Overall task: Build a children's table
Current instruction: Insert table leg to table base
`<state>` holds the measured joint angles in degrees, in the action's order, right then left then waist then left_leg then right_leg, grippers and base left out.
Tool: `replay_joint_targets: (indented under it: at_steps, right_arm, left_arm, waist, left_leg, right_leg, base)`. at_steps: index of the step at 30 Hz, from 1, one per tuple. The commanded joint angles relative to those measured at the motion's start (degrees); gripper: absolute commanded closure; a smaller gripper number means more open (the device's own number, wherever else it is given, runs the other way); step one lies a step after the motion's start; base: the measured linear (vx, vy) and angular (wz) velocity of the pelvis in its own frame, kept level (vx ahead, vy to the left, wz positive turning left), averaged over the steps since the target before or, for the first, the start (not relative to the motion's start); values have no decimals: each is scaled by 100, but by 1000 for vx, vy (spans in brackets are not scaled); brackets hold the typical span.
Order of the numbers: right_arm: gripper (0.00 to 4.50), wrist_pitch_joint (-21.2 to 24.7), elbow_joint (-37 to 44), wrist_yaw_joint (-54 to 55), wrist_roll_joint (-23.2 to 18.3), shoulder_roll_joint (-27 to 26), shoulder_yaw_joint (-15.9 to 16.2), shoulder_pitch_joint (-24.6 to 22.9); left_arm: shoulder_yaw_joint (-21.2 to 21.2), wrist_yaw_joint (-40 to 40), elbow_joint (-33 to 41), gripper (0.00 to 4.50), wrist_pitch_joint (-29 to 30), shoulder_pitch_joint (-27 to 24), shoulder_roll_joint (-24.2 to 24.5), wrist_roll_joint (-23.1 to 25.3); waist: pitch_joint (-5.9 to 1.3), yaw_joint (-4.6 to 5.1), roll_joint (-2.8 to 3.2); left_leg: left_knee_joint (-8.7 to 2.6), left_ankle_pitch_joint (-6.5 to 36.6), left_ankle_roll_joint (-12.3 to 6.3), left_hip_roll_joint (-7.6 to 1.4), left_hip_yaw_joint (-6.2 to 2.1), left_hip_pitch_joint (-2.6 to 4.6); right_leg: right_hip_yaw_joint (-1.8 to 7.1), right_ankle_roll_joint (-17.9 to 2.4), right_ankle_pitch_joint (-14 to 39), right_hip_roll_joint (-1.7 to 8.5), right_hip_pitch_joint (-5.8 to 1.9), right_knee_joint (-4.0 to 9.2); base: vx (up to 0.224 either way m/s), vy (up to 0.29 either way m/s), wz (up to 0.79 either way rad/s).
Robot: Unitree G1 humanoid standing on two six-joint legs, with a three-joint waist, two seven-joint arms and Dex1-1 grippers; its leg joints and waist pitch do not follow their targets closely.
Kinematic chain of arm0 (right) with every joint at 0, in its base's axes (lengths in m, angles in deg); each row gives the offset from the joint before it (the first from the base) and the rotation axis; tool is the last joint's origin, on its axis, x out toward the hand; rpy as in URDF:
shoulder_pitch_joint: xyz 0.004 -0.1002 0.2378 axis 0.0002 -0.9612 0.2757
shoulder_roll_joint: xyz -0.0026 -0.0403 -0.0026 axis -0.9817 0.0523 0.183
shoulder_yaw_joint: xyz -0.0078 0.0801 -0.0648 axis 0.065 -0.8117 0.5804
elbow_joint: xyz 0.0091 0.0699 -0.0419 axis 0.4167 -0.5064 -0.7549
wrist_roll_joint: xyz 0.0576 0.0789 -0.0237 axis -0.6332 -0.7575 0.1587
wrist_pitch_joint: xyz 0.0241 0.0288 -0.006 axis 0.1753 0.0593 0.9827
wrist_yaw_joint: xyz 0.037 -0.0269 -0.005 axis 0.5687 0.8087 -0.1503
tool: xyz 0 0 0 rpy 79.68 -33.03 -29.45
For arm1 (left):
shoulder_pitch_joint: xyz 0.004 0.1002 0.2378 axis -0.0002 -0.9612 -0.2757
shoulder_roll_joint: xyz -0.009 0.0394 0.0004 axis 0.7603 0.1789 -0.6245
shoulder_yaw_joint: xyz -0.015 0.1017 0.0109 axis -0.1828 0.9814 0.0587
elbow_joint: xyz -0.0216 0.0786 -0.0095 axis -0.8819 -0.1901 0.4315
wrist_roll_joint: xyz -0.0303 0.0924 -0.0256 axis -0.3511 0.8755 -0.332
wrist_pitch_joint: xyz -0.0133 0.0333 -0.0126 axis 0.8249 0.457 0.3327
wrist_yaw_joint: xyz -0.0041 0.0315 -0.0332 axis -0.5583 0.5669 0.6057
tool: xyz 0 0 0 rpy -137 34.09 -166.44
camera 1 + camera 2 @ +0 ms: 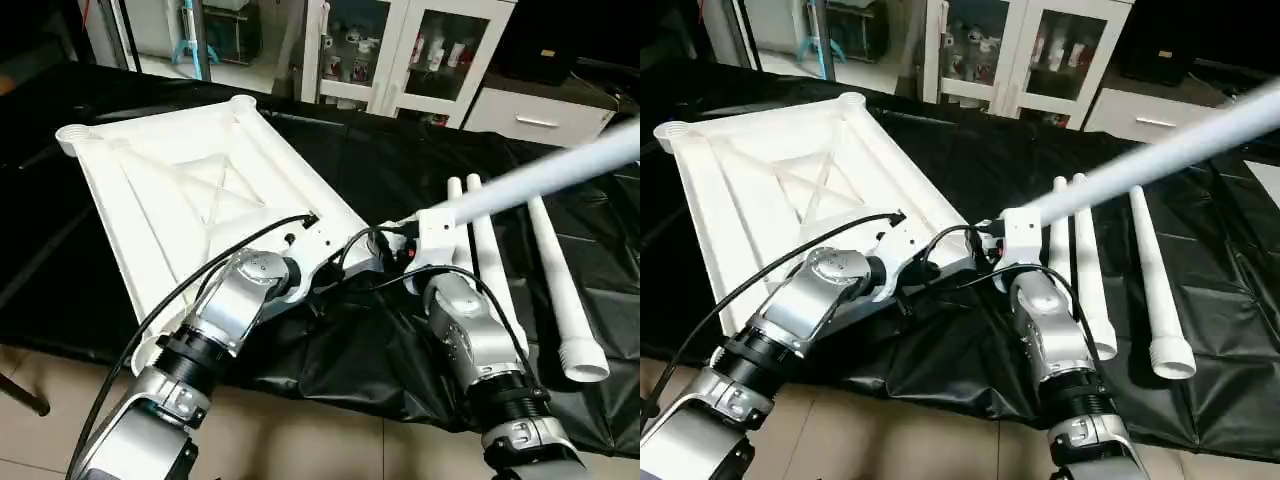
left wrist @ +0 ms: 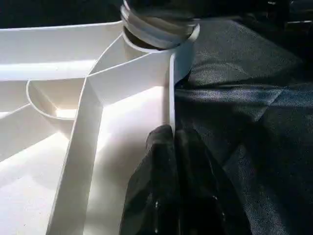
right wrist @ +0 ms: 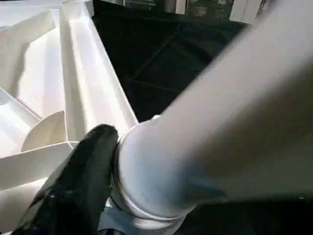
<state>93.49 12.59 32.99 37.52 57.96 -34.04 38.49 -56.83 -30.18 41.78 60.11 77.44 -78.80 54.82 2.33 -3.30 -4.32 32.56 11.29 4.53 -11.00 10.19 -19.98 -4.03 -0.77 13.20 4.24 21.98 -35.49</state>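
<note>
The white table top [image 1: 180, 190] lies ribbed side up on the black-covered work table [image 1: 400, 160]. My left gripper [image 2: 173, 139] is shut on the top's thin rim wall, close to the near right corner socket [image 2: 183, 49]. The threaded end [image 2: 156, 22] of one white leg [image 1: 540, 175] sits in that socket. The leg slants up and to the right. My right gripper [image 1: 400, 250] is at the leg's lower end, just above the socket, largely hidden behind its wrist housing.
Three more white legs [image 1: 1090, 270] lie side by side on the black cloth to the right. Glass-door cabinets [image 1: 400, 50] stand behind the table. The table's near edge with hanging cloth [image 1: 330, 370] runs just past my forearms, above tiled floor.
</note>
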Motion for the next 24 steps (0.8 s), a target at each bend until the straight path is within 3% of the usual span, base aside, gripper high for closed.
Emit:
replay_joint_targets:
  at_steps: [1, 6, 15, 20, 21, 24]
  right_arm:
    - [128, -43, 155, -9, 71, 66, -63, -48]
    - [168, -73, 142, -56, 86, 65, -65, -37]
    - [191, 28, 534, -647, 14, 363, 51, -111]
    - [192, 431, 1114, -1495, -451, 713, -33, -296]
    - [192, 555, 1253, -1751, -650, 796, -87, -320]
    - [193, 1229, 1656, -2815, -1691, 1157, -482, -301]
  left_arm:
    - [77, 2, -225, 450, 135, -27, 114, 91]
    - [94, 23, -234, 450, 119, -20, 121, 95]
    - [218, 265, -165, 450, -112, -95, 237, 94]
    - [316, 501, -96, 450, -306, -180, 377, 104]
    - [336, 568, -64, 450, -301, -203, 409, 95]
    - [425, 816, 10, 450, -424, -264, 527, 73]
  waist:
    - [-320, -58, 57]
    - [-319, -74, 65]
    - [-318, -91, 53]
    - [-307, -105, 42]
    - [-304, -103, 76]
    - [-309, -116, 57]
  left_leg:
    - [-278, -137, -457, -230, -62, 30]
    - [-273, -56, -405, -228, -60, 34]
    - [-271, -57, -421, -224, -70, 22]
    - [-273, 134, -488, -245, -74, 14]
    - [-278, 150, -470, -243, -78, 12]
    - [-262, 227, -570, -266, -77, 27]
  right_leg:
    - [322, -1439, -1217, 413, -334, 259]
    - [327, -1444, -1158, 415, -329, 258]
    - [326, -1371, -1172, 410, -343, 251]
    - [325, -1353, -907, 429, -344, 276]
    - [325, -1369, -859, 429, -337, 278]
    - [328, -1468, -931, 418, -344, 269]
  base:
    - [0, 0, 0]
    - [0, 0, 0]
    - [0, 0, 0]
    - [0, 0, 0]
    - [0, 0, 0]
    - [0, 0, 0]
